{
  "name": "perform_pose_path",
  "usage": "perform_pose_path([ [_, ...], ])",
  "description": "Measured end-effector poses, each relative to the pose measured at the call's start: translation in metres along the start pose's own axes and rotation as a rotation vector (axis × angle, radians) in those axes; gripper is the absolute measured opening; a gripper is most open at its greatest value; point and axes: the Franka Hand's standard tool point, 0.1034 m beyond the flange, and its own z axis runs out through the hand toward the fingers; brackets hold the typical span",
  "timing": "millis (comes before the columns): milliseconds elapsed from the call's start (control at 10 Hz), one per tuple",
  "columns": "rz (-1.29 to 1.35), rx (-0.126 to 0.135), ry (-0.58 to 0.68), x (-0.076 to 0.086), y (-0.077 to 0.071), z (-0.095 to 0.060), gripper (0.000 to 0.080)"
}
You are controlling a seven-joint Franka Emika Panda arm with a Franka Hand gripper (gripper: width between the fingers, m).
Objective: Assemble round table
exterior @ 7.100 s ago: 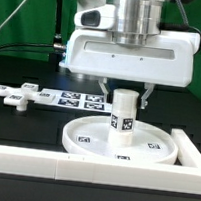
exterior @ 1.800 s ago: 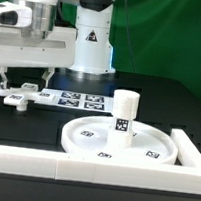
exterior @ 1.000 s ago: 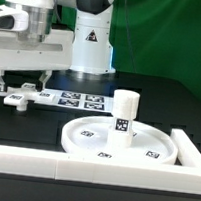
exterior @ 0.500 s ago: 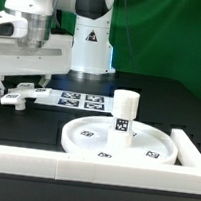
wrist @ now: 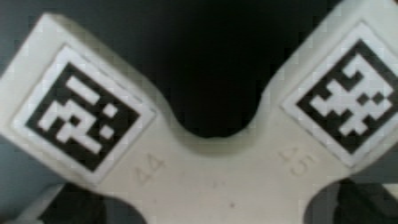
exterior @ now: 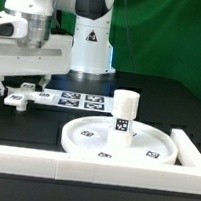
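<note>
**Inspector:** Markings on record?

**Assistant:** No legible wording. The cross-shaped piece [wrist: 205, 150] carries 2 black-and-white square tags in the wrist view, 1 on each visible arm. Faint raised marks between them read 44 and 45. The post [exterior: 126, 99] bears tags on its side. The round disc [exterior: 160, 138] shows 3 tags on its face. The arm's base [exterior: 88, 52] has a triangular warning sign.

**Inspector:** Position of the cross-shaped piece against the gripper?

**Assistant:** The gripper [exterior: 20, 83] stands with its jaws spread wide at the exterior view's left, directly above the cross-shaped piece, which stands on a short stem on the black table [exterior: 25, 131]. Contact cannot be confirmed. The marker board [exterior: 80, 99] lies just beside the piece, toward the exterior view's right. The post stands upright at the disc's centre, well apart from the gripper.
</note>
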Motion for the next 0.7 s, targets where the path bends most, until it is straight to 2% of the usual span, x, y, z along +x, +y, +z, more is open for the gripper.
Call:
perform_pose_path([
  [200, 0.000, 0.000, 0.000, 0.0001, 0.0001, 0.0000, 0.0622],
  [300, 0.000, -0.001, 0.000, 0.0002, 0.0003, -0.0001, 0.0449],
  [700, -0.008, -0.006, 0.009, 0.0084, 0.0044, -0.0076, 0.0440],
])
